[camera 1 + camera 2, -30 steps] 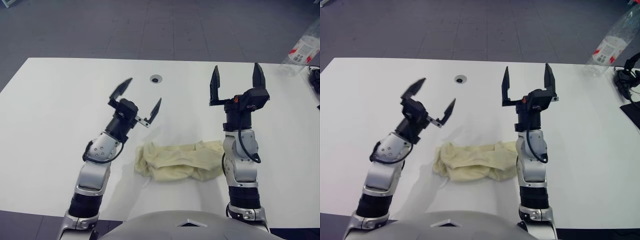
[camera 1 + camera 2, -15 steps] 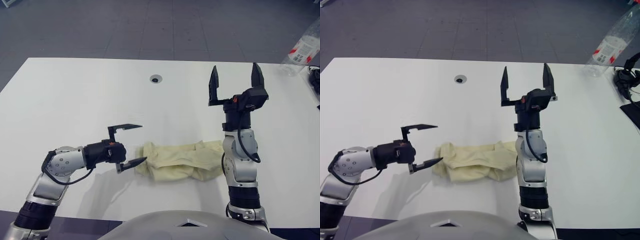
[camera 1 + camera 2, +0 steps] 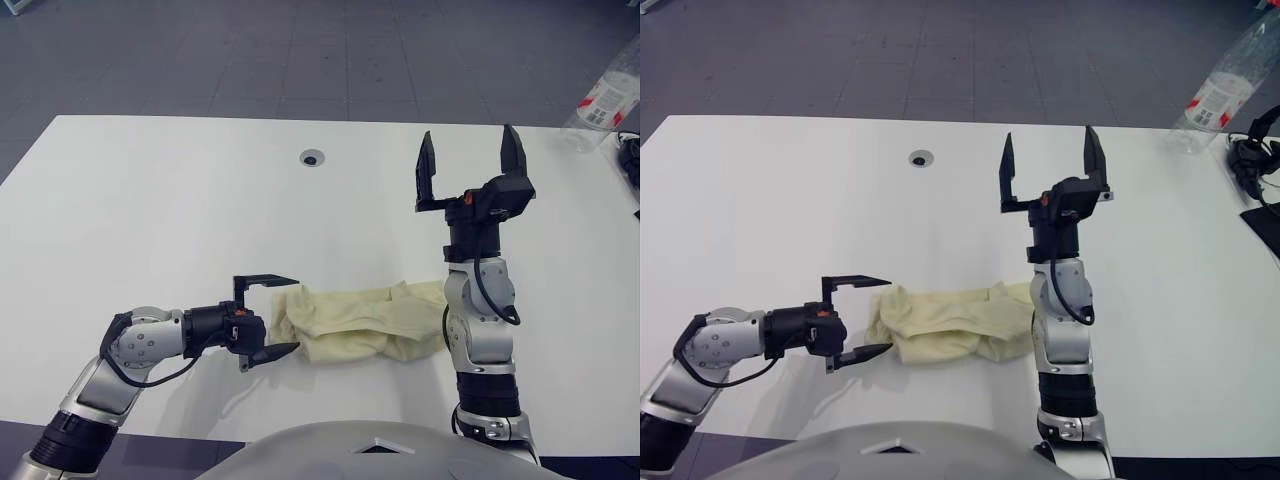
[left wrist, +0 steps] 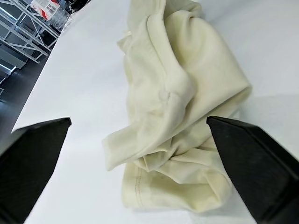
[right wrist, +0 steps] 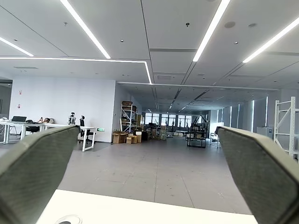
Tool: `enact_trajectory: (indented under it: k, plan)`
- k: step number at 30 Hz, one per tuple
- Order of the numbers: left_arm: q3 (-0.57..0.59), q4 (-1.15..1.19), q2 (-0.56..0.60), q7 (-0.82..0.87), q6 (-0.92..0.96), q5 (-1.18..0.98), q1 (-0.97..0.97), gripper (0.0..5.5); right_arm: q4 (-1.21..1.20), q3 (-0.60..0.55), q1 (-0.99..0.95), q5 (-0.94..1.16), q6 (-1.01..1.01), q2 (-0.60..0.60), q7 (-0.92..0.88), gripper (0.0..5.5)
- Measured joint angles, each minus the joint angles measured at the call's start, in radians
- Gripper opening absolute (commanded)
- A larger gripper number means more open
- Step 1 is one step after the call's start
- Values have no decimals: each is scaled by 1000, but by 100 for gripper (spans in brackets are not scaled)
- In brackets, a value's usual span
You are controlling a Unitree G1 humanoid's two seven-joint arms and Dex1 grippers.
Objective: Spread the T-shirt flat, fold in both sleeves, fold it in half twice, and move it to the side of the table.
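Holds left gripper (image 3: 288,314) low at the crumpled T-shirt's (image 3: 360,322) end on the bench (image 3: 150,180), fingers (image 3: 262,280) spread, right gripper (image 3: 470,150) upright, likewise released.

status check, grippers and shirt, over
Left gripper open, low at T-shirt's left end. Right gripper open, raised upright. T-shirt crumpled, not spread. Bottle at far right edge, clear.

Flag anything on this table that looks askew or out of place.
The T-shirt lies bunched in a crumpled heap near the table's front edge, not spread flat. A clear plastic bottle at the far right corner stands upright.
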Motion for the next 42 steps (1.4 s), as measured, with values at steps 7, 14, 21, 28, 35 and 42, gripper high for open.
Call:
enact_trajectory:
  k: [7, 14, 21, 28, 35, 42]
  plan:
    - [-3, -22, -2, 10, 11, -52, -15, 540, 0, 8, 0, -16, 0, -1, 0, 539]
    - [-6, -30, -2, 10, 29, -79, -17, 540, 0, 9, 0, -19, 0, -1, 1, 539]
    - [-21, -31, -2, 10, 35, -76, -25, 540, 0, 9, 0, -20, 0, -2, 1, 539]
    - [-54, -17, -9, 16, 35, -35, -34, 540, 0, 9, 0, -20, 0, -2, 1, 539]
    - [-82, 9, -31, 42, 31, 13, -52, 540, 0, 9, 0, -20, 0, -1, 1, 539]
    - [-85, 23, -38, 62, 28, 39, -63, 540, 0, 10, 0, -20, 0, -1, 1, 539]
